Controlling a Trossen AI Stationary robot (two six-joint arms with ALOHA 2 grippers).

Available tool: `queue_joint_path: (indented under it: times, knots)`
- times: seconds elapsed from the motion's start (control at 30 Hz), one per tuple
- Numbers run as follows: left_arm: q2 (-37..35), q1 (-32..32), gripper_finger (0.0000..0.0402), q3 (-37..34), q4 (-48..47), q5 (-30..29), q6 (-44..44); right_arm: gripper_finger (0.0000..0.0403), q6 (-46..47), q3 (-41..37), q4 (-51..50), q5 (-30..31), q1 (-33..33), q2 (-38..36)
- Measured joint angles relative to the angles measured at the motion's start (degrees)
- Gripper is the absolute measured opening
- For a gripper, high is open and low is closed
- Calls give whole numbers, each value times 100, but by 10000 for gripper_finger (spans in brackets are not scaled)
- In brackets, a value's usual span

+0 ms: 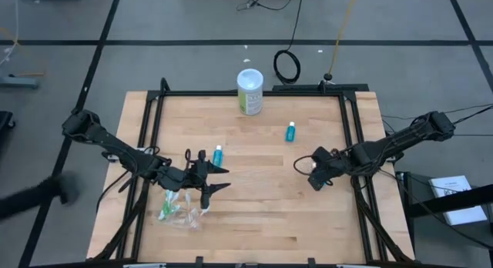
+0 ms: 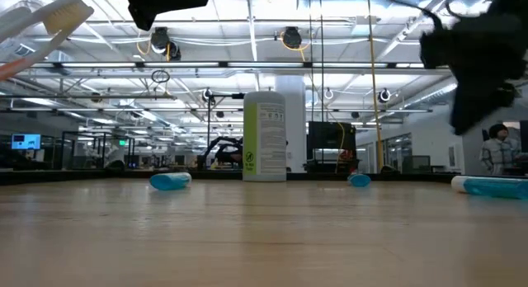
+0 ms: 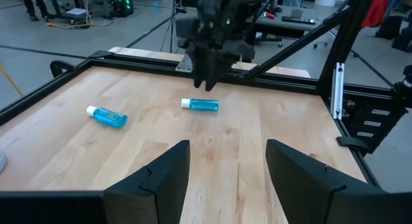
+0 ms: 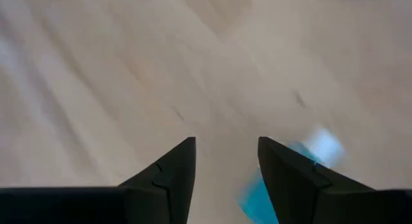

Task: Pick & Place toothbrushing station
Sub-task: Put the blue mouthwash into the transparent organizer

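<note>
1. High view, near edge of the tabletop [image 1: 254,222]: a loose heap of green and white toothbrushes [image 1: 168,206] with a clear plastic bag [image 1: 191,216] lies close to the front left corner. The left end effector [image 1: 218,181] hangs just beside the heap, on the side nearer the centre, fingers spread and holding nothing.

2. Mid-tabletop, left: one teal tube [image 1: 218,154] lies flat just beyond the left end effector; in the left wrist view it [image 3: 107,116] is out of sight.

3. Mid-tabletop, right: the right end effector [image 1: 303,165] hovers low with its fingers apart and nothing between them. Its wrist view shows a blurred teal tube with a white cap [image 4: 302,166] beside one finger rather than in the gap, so this tube is judged not gripped. The high view shows only a bit of it, the arm covering the rest.

4. Farther back: another teal tube [image 1: 290,132] lies alone, well apart from both arms.

5. Far edge: a white-and-green canister [image 1: 249,91] stands upright; it is not part of the set.

6. Hazards, as judgement: a closing finger meeting the tube off-centre could roll or flick it away, since it lies on its round side. The toothbrush heap is tangled, so lifting one piece may drag others or the bag.
</note>
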Motion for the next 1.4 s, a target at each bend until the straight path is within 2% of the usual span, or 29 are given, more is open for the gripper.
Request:
queue_joint_path:
  times: [0.17, 0.47, 0.7, 0.9, 1.1, 1.4]
  knots:
    - [0, 0, 212, 0, -10, 3, -2, 159, 821, -99, -943, -541, 119, 243]
    - [0, 0, 212, 0, -46, 8, -4, 175, 991, -292, -779, -684, 203, 766]
    - [0, 0, 212, 0, -55, 8, -7, 193, 985, -622, -35, -677, 198, 1010]
    - [1, 0, 212, 0, -55, 9, -9, 189, 989, -1044, 811, -666, 194, 1021]
    - [0, 0, 212, 0, -87, 16, -9, 173, 741, -1360, 885, -627, 194, 1018]
    - [0, 0, 212, 0, 18, 14, -8, 162, 472, -1390, 1244, -310, 199, 803]
